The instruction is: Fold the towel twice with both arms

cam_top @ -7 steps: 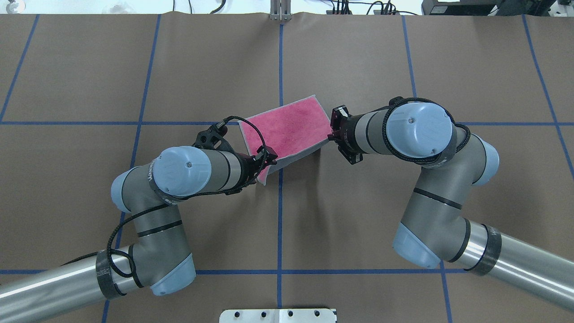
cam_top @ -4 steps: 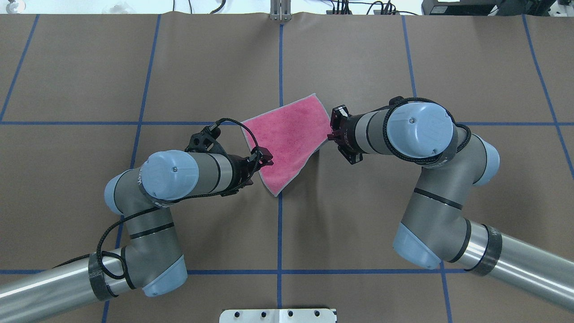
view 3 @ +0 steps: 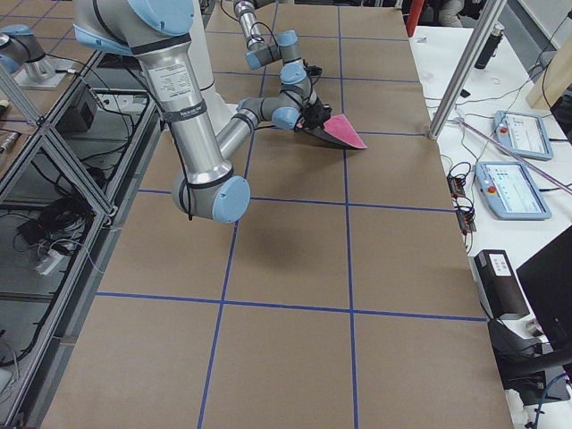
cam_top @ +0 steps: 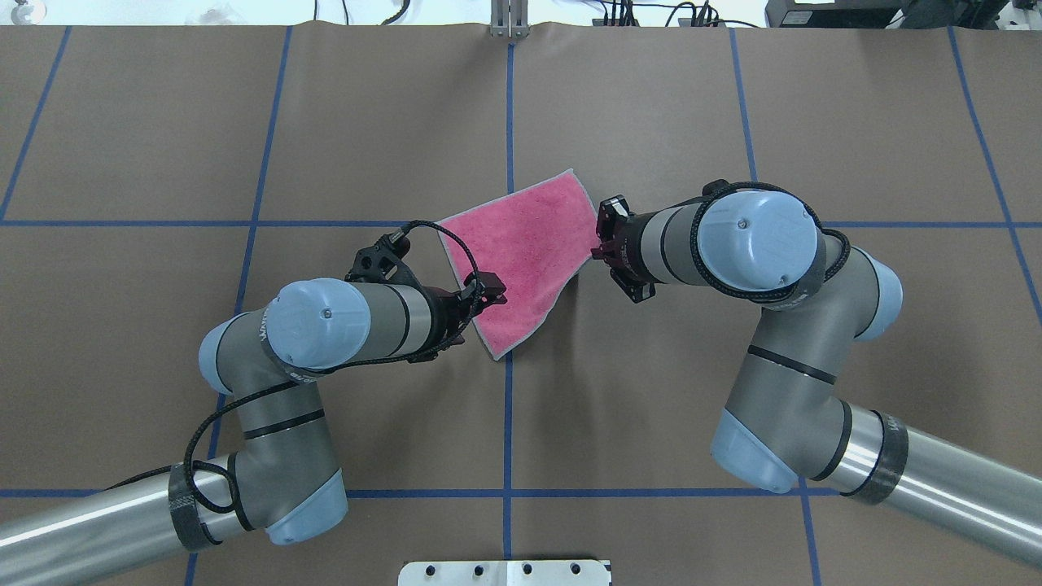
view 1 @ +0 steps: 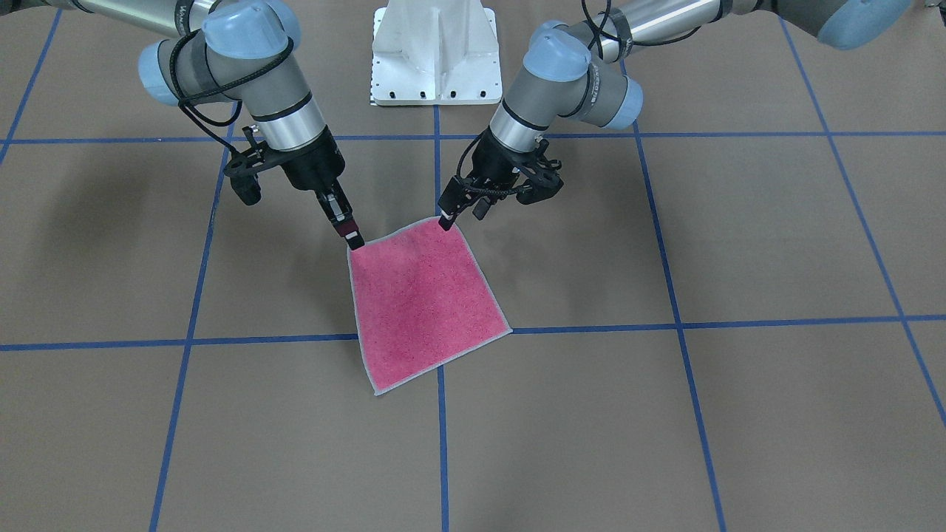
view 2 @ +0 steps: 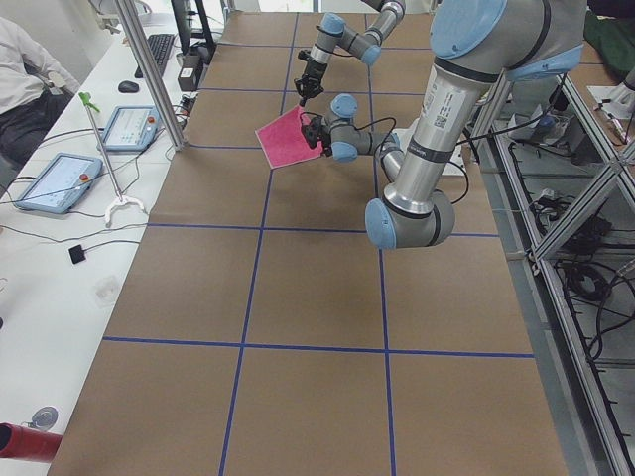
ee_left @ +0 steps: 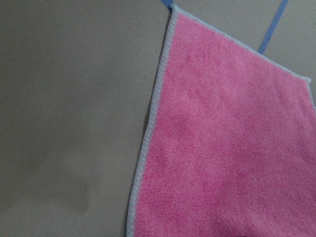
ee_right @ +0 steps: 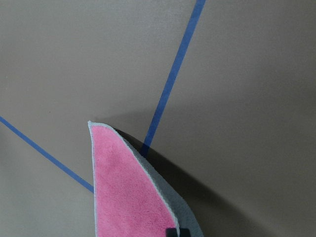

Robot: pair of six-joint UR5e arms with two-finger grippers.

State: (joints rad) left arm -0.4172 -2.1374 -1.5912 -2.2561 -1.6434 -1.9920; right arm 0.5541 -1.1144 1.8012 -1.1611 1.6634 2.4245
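The towel (view 1: pixel 421 303) lies pink face up near the table's middle, with a light grey stitched edge. Its far edge rests on the brown paper. My right gripper (view 1: pixel 355 240) is shut on the towel's near right corner and holds it raised. In the right wrist view that corner (ee_right: pixel 123 197) hangs above its shadow with the grey underside showing. My left gripper (cam_top: pixel 486 290) hovers open just above the towel's (cam_top: pixel 525 244) near left part, holding nothing. The left wrist view shows flat pink cloth (ee_left: pixel 232 138) and its edge.
Blue tape lines (cam_top: pixel 509 122) grid the brown paper. The white pedestal base (view 1: pixel 436 52) stands at the robot's side. Benches with tablets (view 2: pixel 50 183) (view 3: pixel 514 188) run beyond the table's far long edge, and a person (view 2: pixel 25 69) sits there beside a metal post (view 2: pixel 149 69).
My left gripper has let go of the folded-over corner, and the towel has dropped open, pink face up. The left arm drew back, then edged forward again. The right gripper has held still.
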